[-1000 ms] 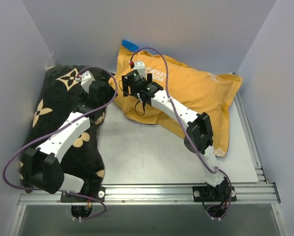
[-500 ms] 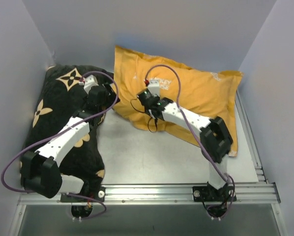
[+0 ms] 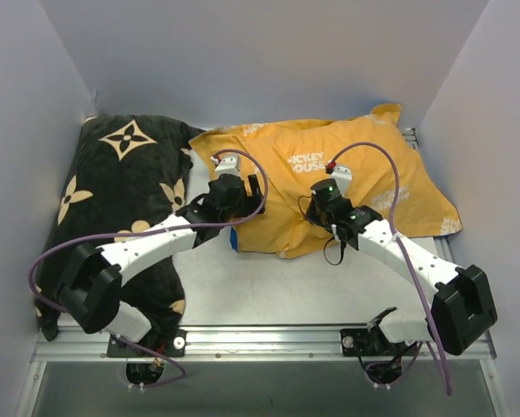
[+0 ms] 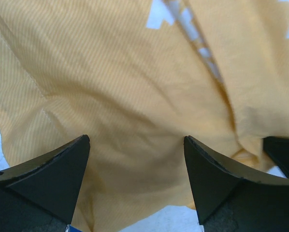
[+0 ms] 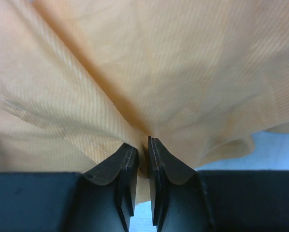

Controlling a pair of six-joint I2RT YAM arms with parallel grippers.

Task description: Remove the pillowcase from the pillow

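orange pillowcase fabric is pinched in the right gripper; left gripper, jaws wide apart, should clamp its own fold, then pull steadily.

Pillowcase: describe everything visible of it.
The pillowcase is thin orange-yellow fabric with white lettering, a blue sliver at its near left edge. It lies wrinkled and limp on the table, beside the black cushion. The right end effector pinches a fold; the left end effector stands open over it.

grey table, orange pillowcase, black cushion
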